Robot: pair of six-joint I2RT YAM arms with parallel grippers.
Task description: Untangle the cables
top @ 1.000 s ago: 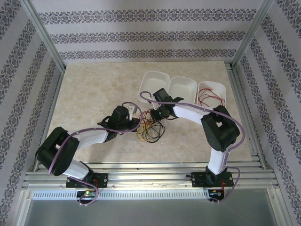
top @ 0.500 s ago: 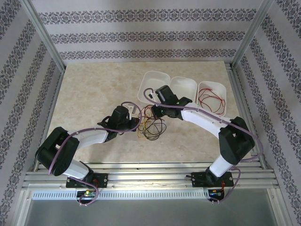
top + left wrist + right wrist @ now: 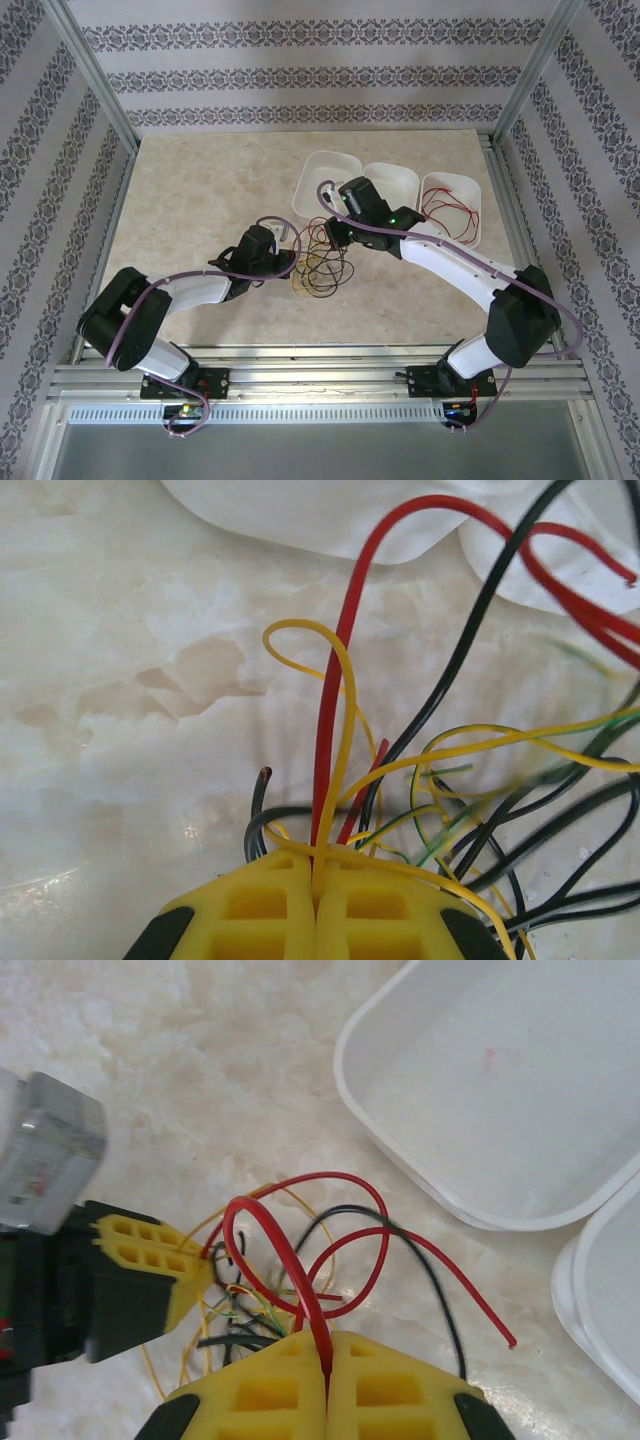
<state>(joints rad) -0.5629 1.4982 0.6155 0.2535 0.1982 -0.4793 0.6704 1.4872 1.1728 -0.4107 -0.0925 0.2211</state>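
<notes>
The cables (image 3: 320, 266) lie as a tangle of thin red, yellow and black wires on the marble tabletop, between my two grippers. My left gripper (image 3: 291, 263) is at the tangle's left edge. In the left wrist view, the left gripper (image 3: 318, 865) is shut on a yellow cable (image 3: 346, 705), and a red cable (image 3: 332, 695) rises just behind it. My right gripper (image 3: 334, 236) is at the tangle's far side. In the right wrist view, the right gripper (image 3: 327, 1355) is shut on a red cable (image 3: 285, 1250) that arches up into a loop. The left gripper (image 3: 203, 1268) is also seen there, at the loop's left end.
Three white trays stand in a row behind the tangle: left tray (image 3: 322, 170), middle tray (image 3: 398, 180) and right tray (image 3: 468, 186). Red wires (image 3: 440, 208) lie in the right one. The left tray (image 3: 500, 1080) is close to my right gripper. Metal frame rails border the table.
My right arm's elbow has swung out to the right and its wrist has drawn slightly toward the trays, still holding the red cable. The left arm has stayed put.
</notes>
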